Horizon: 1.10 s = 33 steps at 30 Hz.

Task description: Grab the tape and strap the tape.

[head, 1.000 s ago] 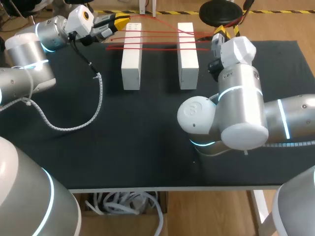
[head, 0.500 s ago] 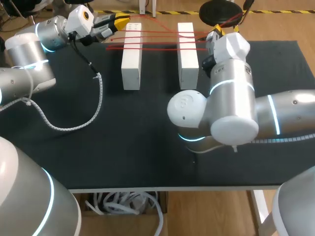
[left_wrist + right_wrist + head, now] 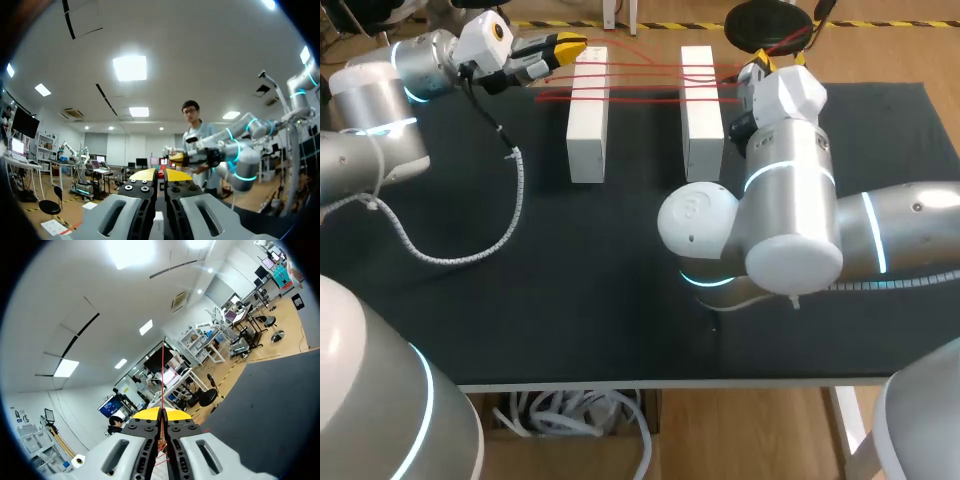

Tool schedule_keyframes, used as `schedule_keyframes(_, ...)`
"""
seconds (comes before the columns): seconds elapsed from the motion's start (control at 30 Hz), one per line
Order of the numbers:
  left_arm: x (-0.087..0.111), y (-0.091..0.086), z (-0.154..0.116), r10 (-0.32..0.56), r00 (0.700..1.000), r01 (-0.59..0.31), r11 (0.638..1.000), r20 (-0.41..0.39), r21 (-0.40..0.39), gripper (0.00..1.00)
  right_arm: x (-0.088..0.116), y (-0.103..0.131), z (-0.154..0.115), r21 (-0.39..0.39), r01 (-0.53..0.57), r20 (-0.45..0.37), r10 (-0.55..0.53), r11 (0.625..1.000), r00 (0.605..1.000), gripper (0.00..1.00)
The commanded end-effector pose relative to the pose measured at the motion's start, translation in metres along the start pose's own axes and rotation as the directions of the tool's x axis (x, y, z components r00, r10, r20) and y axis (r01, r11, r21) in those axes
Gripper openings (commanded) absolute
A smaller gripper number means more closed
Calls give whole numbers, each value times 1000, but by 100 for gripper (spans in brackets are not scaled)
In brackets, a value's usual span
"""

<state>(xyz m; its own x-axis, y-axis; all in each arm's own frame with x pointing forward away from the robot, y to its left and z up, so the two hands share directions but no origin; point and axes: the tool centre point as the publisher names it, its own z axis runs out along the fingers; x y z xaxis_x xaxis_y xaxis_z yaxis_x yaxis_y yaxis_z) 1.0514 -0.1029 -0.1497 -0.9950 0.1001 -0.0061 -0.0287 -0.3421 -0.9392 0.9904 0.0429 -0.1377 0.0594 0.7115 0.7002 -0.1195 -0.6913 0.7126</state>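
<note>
The tape [image 3: 645, 99] is running left to right across two blocks [image 3: 588, 120] on the far tabletop [image 3: 620, 280], both jaws clamping it shut, left jaws holding the far-left end, right jaws the right.

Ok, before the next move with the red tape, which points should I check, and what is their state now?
1. The left gripper is shut on the red tape: ok.
2. The right gripper is shut on the tape: ok.
3. Strands run over both the left white block and the right white block: ok.
4. Strands look straight, no sag: ok.
5. Tape sticks to the block tops: cannot tell.
</note>
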Motion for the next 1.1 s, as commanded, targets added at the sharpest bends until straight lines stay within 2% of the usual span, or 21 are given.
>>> schedule_keyframes(0.03, 4, -12, 8, -72, 996, 80, 977, 46, -198, 0, 1, 2, 0, 5, 0, 5, 0, 1000, 1000, 0)
schedule_keyframes(0.13, 5, -13, 12, -70, 994, 94, 937, 82, -337, 0, 1, 2, 0, 5, 0, 5, 0, 1000, 1000, 0)
schedule_keyframes(0.17, 7, -13, 12, -73, 992, 108, 914, 104, -391, 0, 1, 2, 0, 5, 0, 5, 0, 1000, 1000, 0)
schedule_keyframes(0.2, 8, -14, 13, -31, 993, 80, 890, 117, -448, 0, 1, 2, 0, 5, 0, 5, 0, 1000, 1000, 0)
schedule_keyframes(0.23, 9, -15, 13, -42, 990, 103, 868, 135, -486, 0, 1, 2, 0, 5, 0, 5, 0, 1000, 1000, 0)
schedule_keyframes(0.3, 10, -18, 13, -48, 988, 127, 798, 147, -589, 0, 1, 2, 0, 5, 0, 5, 0, 1000, 1000, 0)
schedule_keyframes(0.43, 13, -29, 16, -38, 987, 140, 687, 157, -713, 0, 1, 2, 0, 5, 0, 5, 0, 1000, 1000, 0)
schedule_keyframes(0.47, 13, -31, 18, -50, 987, 148, 659, 153, -737, 0, 1, 2, 0, 5, 0, 5, 0, 1000, 1000, 0)
schedule_keyframes(0.5, 12, -31, 20, -96, 984, 177, 609, 150, -774, 0, 1, 2, 0, 5, 0, 5, 0, 1000, 1000, 0)
schedule_keyframes(0.57, 10, -33, 25, -130, 981, 192, 551, 145, -812, 0, 1, 2, 0, 5, 0, 5, 0, 1000, 1000, 0)
schedule_keyframes(0.6, 8, -33, 27, -173, 974, 215, 502, 146, -838, 0, 1, 2, 0, 5, 0, 5, 0, 1000, 1000, 0)
schedule_keyframes(0.63, 6, -34, 29, -181, 972, 220, 477, 150, -851, 0, 1, 2, 0, 5, 0, 5, 0, 1000, 1000, 0)
schedule_keyframes(0.67, 4, -35, 30, -215, 961, 252, 425, 174, -870, 0, 1, 2, 0, 5, 0, 5, 0, 1000, 1000, 0)
schedule_keyframes(0.73, 1, -36, 34, -242, 950, 278, 373, 197, -885, 0, 1, 2, 0, 5, 0, 5, 0, 1000, 1000, 0)
schedule_keyframes(0.77, -1, -36, 34, -268, 936, 311, 321, 229, -895, 0, 1, 2, 0, 5, 0, 5, 0, 1000, 1000, 0)
schedule_keyframes(0.83, -5, -35, 36, -265, 930, 327, 278, 255, -903, 0, 1, 2, 0, 5, 0, 5, 0, 1000, 1000, 0)
schedule_keyframes(0.87, -7, -33, 39, -282, 923, 329, 234, 260, -915, 0, 1, 2, 0, 5, 0, 5, 0, 1000, 1000, 0)
schedule_keyframes(0.9, -8, -32, 41, -272, 927, 323, 228, 259, -919, 0, 1, 2, 0, 5, 0, 5, 0, 1000, 1000, 0)
schedule_keyframes(1.03, -12, -28, 44, -279, 916, 334, 127, 289, -934, 0, 1, 2, 0, 5, 0, 5, 0, 1000, 1000, 0)
schedule_keyframes(1.07, -12, -28, 44, -268, 918, 333, 118, 293, -935, 0, 1, 2, 0, 5, 0, 5, 0, 1000, 1000, 0)
schedule_keyframes(1.1, -13, -28, 45, -274, 911, 341, 81, 308, -937, 0, 1, 2, 0, 5, 0, 5, 0, 1000, 1000, 0)
